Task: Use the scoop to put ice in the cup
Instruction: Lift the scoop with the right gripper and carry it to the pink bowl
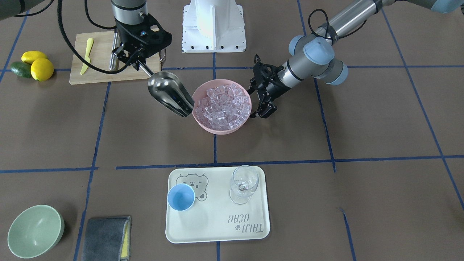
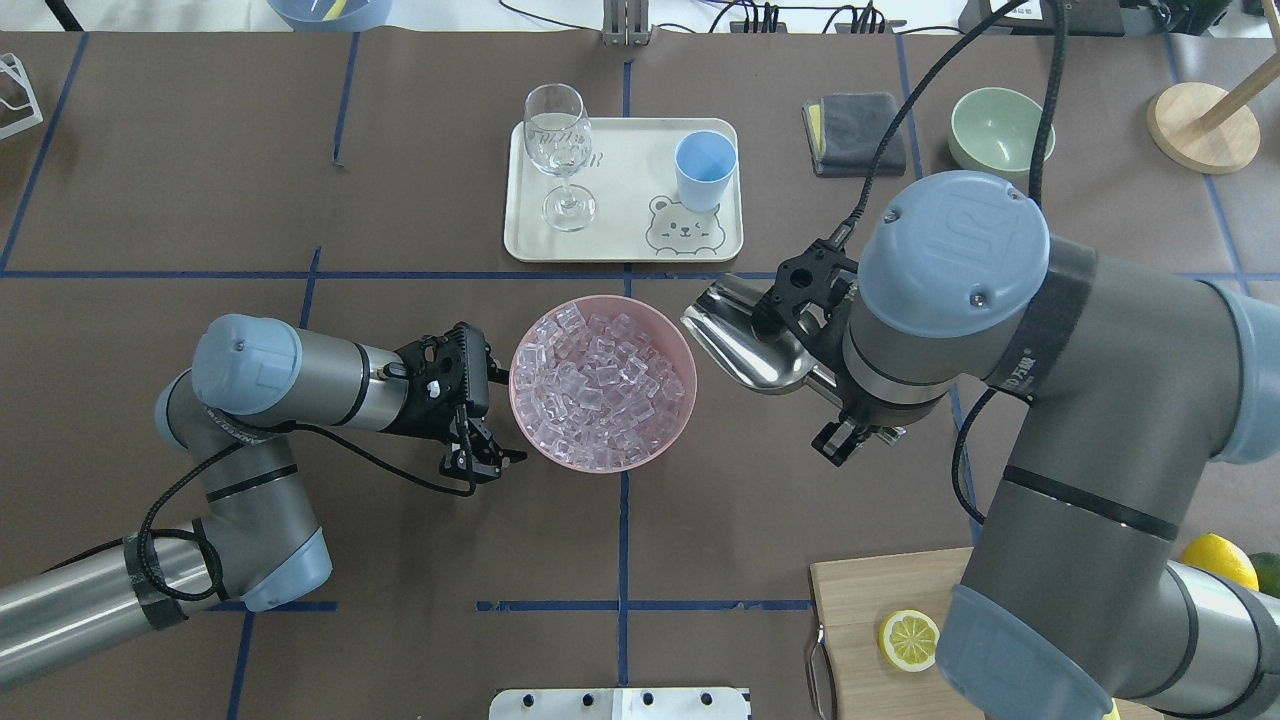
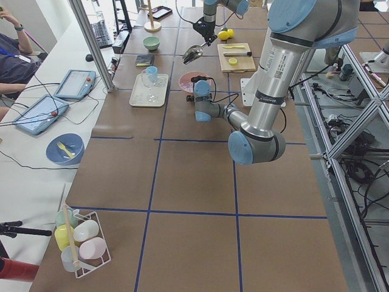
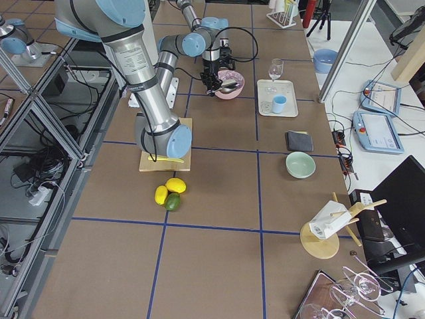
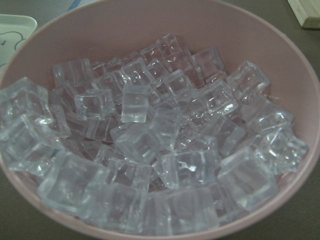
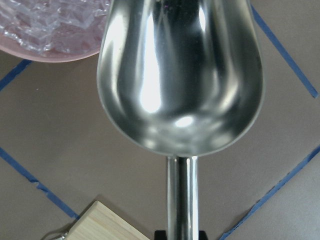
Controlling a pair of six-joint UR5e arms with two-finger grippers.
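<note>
Overhead exterior view: clear glassy ice cubes point(image 2: 600, 385) heaped in a round pink bowl point(image 2: 672, 436), frame centre. Shiny steel scoop point(image 2: 740, 345), empty, hangs just right of the bowl, handle clamped by right gripper point(image 1: 139, 64). Left gripper point(image 2: 485, 458) beside the bowl's left rim; finger spread unclear. Light-blue cup point(image 2: 705, 170) upright on cream tray point(image 2: 620, 245), upper centre.

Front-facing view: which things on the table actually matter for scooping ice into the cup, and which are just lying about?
In the job:
scoop, empty, held in the right gripper; ice in the pink bowl; blue cup on the tray; left gripper beside the bowl.

Lying about:
stemmed glass, green bowl, grey cloth, lemons, cutting board with yellow knife.
</note>
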